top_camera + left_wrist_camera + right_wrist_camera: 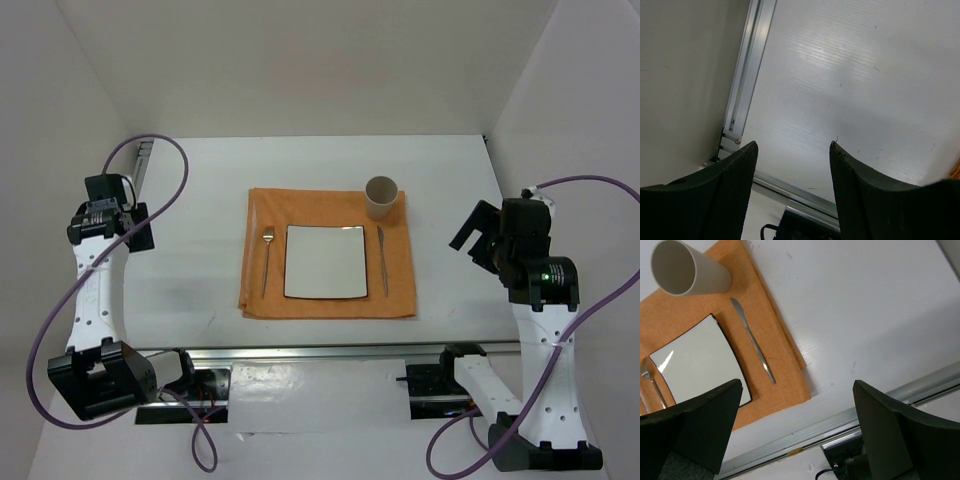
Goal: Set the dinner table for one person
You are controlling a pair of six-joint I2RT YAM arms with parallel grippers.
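Note:
The white dinner table [180,290] carries an orange square cloth [400,290] at its middle. On the cloth lie a white square plate [325,262] with a dark rim, a fork [267,255] to its left, a knife [382,258] to its right, and a beige cup [381,196] at the far right corner. The right wrist view shows the cup [687,271], knife [754,340], plate [697,360] and fork [652,382]. My left gripper [140,228] is open and empty over the table's left side. My right gripper [478,236] is open and empty, right of the cloth.
Aluminium rails run along the table's near edge [330,350] and left edge [747,65]. White walls enclose the table on the left, back and right. The arm bases and purple cables [45,350] sit at the near edge.

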